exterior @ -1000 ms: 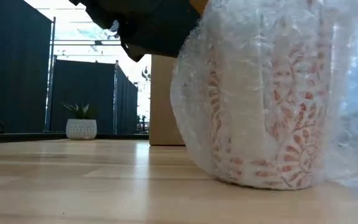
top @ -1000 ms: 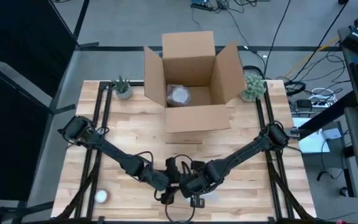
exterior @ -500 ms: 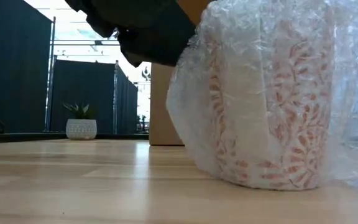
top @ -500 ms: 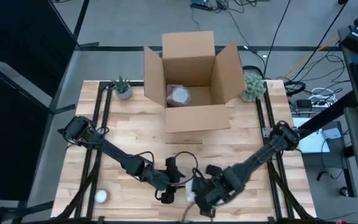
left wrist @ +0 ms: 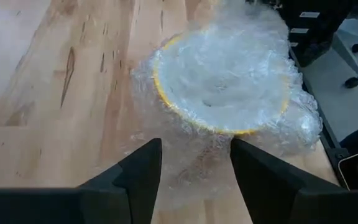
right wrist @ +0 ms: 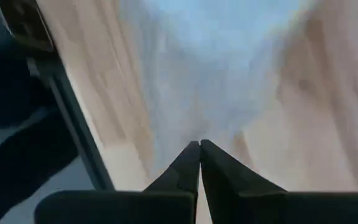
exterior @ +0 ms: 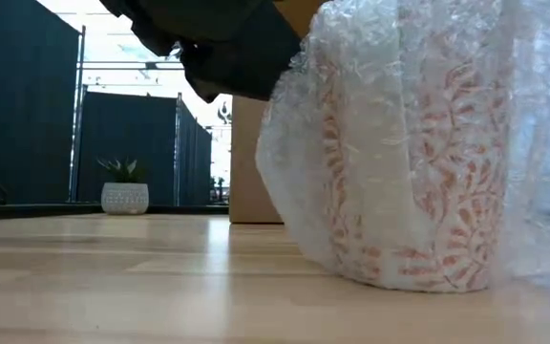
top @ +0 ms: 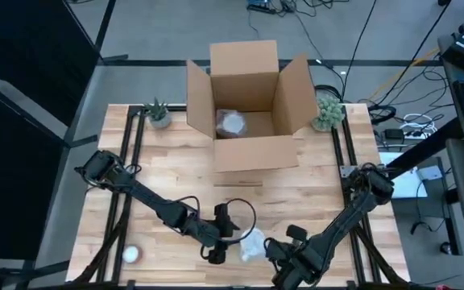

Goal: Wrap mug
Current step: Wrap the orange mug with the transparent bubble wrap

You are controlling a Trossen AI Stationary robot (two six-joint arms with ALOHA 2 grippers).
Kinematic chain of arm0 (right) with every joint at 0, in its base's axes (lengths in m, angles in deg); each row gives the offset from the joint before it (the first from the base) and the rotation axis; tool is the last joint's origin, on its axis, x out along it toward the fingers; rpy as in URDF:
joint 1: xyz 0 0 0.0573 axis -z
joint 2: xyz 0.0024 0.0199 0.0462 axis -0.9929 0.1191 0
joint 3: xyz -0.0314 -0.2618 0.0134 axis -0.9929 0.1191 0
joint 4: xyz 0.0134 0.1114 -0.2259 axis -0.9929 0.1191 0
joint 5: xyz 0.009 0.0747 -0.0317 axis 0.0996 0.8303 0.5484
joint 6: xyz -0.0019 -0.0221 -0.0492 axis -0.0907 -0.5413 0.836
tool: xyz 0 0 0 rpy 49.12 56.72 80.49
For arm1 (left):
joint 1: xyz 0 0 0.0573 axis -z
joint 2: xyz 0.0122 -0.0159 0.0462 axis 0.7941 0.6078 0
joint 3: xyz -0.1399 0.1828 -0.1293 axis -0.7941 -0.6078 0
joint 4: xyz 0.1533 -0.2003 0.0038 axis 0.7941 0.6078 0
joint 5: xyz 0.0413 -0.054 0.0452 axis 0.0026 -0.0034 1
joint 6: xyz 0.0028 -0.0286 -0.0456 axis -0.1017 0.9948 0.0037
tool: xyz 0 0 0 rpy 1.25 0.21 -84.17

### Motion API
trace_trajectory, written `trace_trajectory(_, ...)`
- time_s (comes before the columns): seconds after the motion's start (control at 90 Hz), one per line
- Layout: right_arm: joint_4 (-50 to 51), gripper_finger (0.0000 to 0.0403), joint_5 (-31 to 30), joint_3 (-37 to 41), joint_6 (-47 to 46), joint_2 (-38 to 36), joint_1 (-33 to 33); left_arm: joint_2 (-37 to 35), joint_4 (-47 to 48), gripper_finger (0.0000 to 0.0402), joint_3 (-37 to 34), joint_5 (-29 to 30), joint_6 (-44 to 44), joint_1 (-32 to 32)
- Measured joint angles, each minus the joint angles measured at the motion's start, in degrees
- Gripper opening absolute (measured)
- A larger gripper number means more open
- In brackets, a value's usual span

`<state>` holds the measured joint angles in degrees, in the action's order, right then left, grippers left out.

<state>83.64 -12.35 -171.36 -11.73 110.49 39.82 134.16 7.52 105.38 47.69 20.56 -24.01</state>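
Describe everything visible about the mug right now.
The mug stands upright on the table's near edge, swathed in clear bubble wrap. It looks white ceramic with a red leaf pattern and a yellow rim. The left hand sits open beside it; the right hand is pinched shut on trailing wrap.

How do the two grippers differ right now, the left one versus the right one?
The left gripper has its fingers spread open, while the right gripper has its fingers pressed together on an edge of the bubble wrap. The left gripper sits beside the wrapped mug, whose yellow rim shows through the wrap; the right gripper is out near the table's front edge, pulling the sheet away from the mug. Both are dark two-finger grippers, low over the wooden table.
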Motion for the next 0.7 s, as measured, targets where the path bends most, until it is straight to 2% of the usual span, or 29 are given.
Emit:
trace_trajectory(0.4, -8.79, 0.0000, -5.39, -1.23, 13.93, -0.39, 5.60, -0.02, -0.08, 0.0183, 0.00, 0.02, -0.02, 0.02)
trace_trajectory(0.578, -14.36, 0.0000, -5.05, 0.15, 18.53, -0.39, 8.41, -0.04, -0.11, 0.0183, 0.00, 0.04, 0.00, 0.02)
trace_trajectory(0.7, -16.20, 0.0000, -1.02, 1.98, 19.96, 0.19, 10.68, -0.04, -0.10, 0.0183, 0.00, 0.05, 0.00, 0.02)
